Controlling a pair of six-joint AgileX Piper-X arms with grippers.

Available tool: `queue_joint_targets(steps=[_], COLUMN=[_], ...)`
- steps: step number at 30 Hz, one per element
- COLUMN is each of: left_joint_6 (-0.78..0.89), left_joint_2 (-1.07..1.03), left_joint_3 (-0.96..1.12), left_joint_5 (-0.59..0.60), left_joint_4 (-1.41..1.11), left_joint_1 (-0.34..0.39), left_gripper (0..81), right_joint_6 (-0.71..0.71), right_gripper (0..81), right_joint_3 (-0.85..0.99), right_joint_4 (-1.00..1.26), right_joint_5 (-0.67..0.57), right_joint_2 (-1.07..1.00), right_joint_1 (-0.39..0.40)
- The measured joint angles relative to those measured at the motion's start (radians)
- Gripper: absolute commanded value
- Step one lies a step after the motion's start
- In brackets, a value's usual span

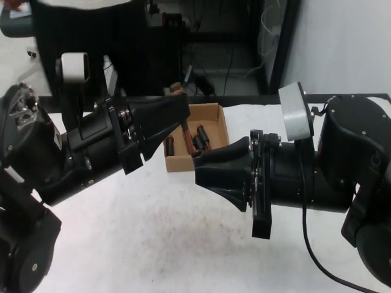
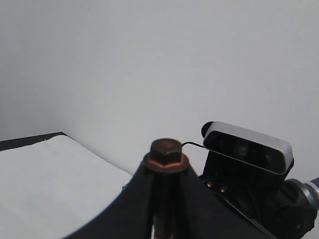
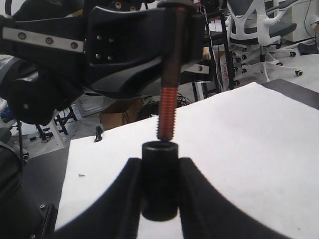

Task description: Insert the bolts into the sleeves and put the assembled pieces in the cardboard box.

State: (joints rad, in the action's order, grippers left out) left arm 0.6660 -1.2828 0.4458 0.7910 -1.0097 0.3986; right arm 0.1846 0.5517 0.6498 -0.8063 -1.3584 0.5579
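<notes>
Bolt (image 3: 169,74) tip at the mouth of the sleeve (image 3: 159,194)
Right tool (image 3: 159,162) clamped on the upright sleeve; left tool (image 2: 167,170) clamped on the bolt under its head. Farther off, near the table's (image 1: 153,232) far edge, the cardboard box (image 1: 180,162) holds dark pieces (image 1: 200,139).

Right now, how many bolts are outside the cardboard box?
1: the bolt in the left gripper, its tip at the sleeve in the right gripper. Others may be hidden.
</notes>
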Motion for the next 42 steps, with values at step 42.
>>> queue_joint_targets(steps=[42], left_joint_6=[-0.027], left_joint_2=[0.000], left_joint_3=[0.000], left_joint_5=[-0.034], left_joint_4=[0.009], left_joint_1=[0.039], left_gripper=[0.0], right_joint_6=[-0.020], right_gripper=[0.8], right_joint_3=[0.000], right_joint_4=[-0.007], right_joint_5=[0.029], right_joint_2=[0.000], right_joint_1=[0.011])
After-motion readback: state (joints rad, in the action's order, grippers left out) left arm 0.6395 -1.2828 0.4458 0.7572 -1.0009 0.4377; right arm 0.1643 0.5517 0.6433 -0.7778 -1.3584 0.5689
